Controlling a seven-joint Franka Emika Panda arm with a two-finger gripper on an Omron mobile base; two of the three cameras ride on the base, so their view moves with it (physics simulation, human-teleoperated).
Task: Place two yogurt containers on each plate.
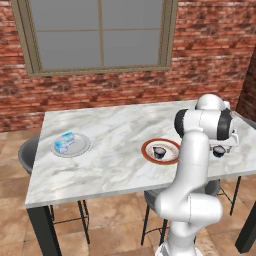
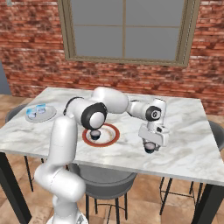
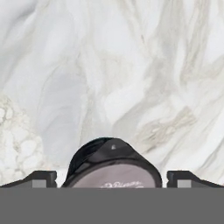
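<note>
My gripper (image 2: 150, 146) is open and lowered around a dark yogurt container (image 2: 150, 148) that stands on the marble table, to the right of the white plate with a red-brown rim (image 2: 112, 136). In the hand view the dark yogurt container (image 3: 113, 164) with its pale top sits between my fingertips (image 3: 41, 178), apart from both. A second dark yogurt container (image 1: 159, 152) rests on the red-rimmed plate (image 1: 145, 150). On the pale grey plate (image 1: 83, 146) at the table's left lie two light blue yogurt containers (image 1: 65, 141).
The marble table (image 1: 115, 165) stands before a brick wall with a window. Dark stools (image 2: 103, 179) are tucked under the near edge and at both ends. My own arm reaches over the red-rimmed plate.
</note>
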